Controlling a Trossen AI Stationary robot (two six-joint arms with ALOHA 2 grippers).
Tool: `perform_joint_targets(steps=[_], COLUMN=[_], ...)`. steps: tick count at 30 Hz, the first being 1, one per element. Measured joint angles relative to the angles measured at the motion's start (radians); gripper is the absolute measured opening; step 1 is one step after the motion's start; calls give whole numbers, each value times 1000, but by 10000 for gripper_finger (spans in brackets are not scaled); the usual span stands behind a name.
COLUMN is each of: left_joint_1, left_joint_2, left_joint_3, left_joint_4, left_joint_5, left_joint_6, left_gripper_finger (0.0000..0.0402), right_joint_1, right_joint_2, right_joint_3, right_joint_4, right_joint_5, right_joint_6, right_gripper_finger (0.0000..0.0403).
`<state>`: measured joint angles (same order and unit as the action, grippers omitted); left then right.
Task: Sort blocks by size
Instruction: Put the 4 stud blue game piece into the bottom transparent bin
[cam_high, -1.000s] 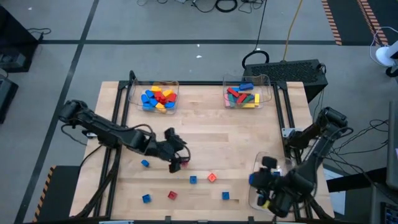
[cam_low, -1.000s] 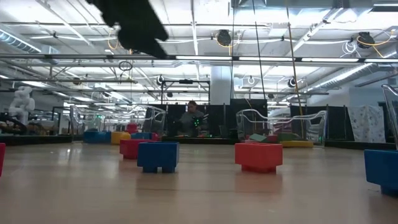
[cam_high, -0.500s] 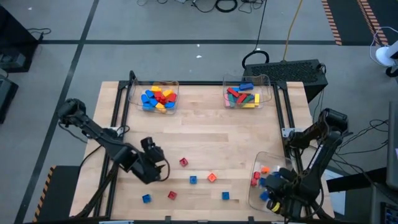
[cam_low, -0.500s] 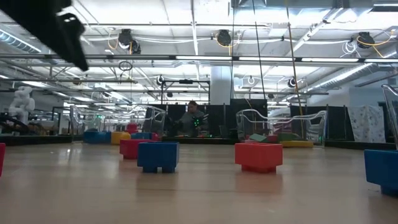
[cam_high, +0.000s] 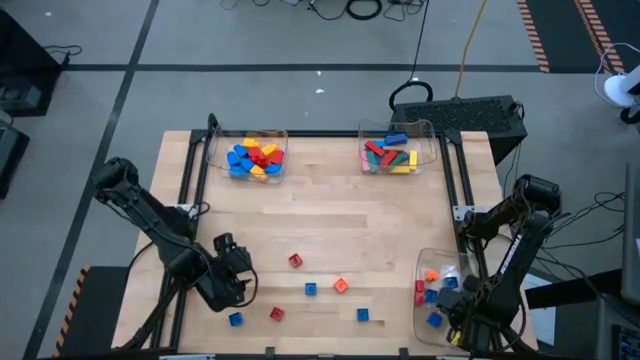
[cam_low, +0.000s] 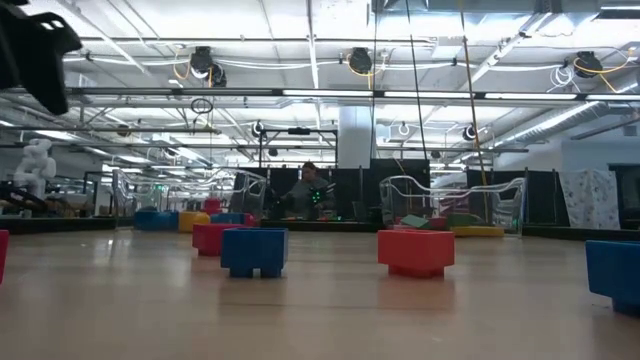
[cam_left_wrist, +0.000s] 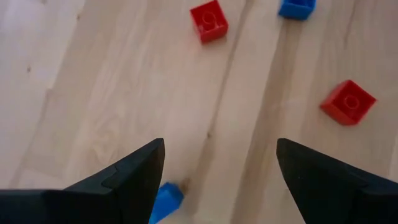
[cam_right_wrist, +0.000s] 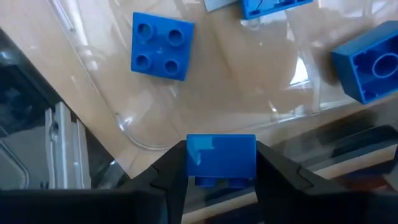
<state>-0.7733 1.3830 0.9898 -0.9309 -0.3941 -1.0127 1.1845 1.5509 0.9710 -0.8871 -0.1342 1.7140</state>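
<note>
Several small loose blocks lie on the wooden table toward its near edge: a red block (cam_high: 294, 260), a blue block (cam_high: 311, 288), an orange-red block (cam_high: 341, 285), another red block (cam_high: 276, 313) and two more blue blocks (cam_high: 362, 314) (cam_high: 234, 319). My left gripper (cam_high: 238, 290) hangs open above the table at near left, the last blue block (cam_left_wrist: 166, 199) just beside one finger, untouched. My right gripper (cam_high: 462, 318) is over the near-right clear tray (cam_high: 425, 262), shut on a small blue block (cam_right_wrist: 221, 158). My right gripper pinches the small blue block by two opposite sides (cam_right_wrist: 191, 160) between its two fingers. The fingers point down from above. The block hangs level and clear, over the tray's rounded corner (cam_right_wrist: 134, 138).
Two clear trays holding mixed coloured blocks stand at the far edge, one left (cam_high: 255, 157) and one right (cam_high: 395, 152). The near-right tray holds several blue, red and orange blocks (cam_high: 432, 292). Black rails run along the table's sides (cam_high: 190, 180).
My left gripper has swung from beside the red block at mid-table toward the near left edge, turning as it went, and now hangs by the left blue block. My right gripper has moved toward the near right corner and sunk, tipping to point down, uncovering the tray's blocks.
</note>
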Motion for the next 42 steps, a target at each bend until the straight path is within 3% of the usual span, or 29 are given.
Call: perform_joint_targets(steps=[10, 15, 20, 25, 35, 42], left_joint_1=[-48, -47, -56, -57, -32, -32], left_joint_2=[1, 1, 1, 1, 1, 1], left_joint_3=[-119, -156, -191, -239, -324, -348], left_joint_4=[8, -3, -3, -3, 46, 163], left_joint_5=[0, 24, 154, 173, 156, 154], left_joint_6=[-159, -148, 134, 356, 419, 530], left_gripper_finger=[309, 309, 309, 309, 300, 231], right_joint_1=[36, 35, 32, 32, 32, 32], right_joint_2=[0, 0, 0, 0, 0, -1], right_joint_3=[0, 0, 0, 0, 0, 0], right_joint_4=[19, 23, 42, 42, 45, 45], right_joint_5=[107, 224, 268, 269, 270, 271], right_joint_6=[63, 108, 77, 74, 57, 55], right_gripper_finger=[224, 236, 227, 218, 217, 217])
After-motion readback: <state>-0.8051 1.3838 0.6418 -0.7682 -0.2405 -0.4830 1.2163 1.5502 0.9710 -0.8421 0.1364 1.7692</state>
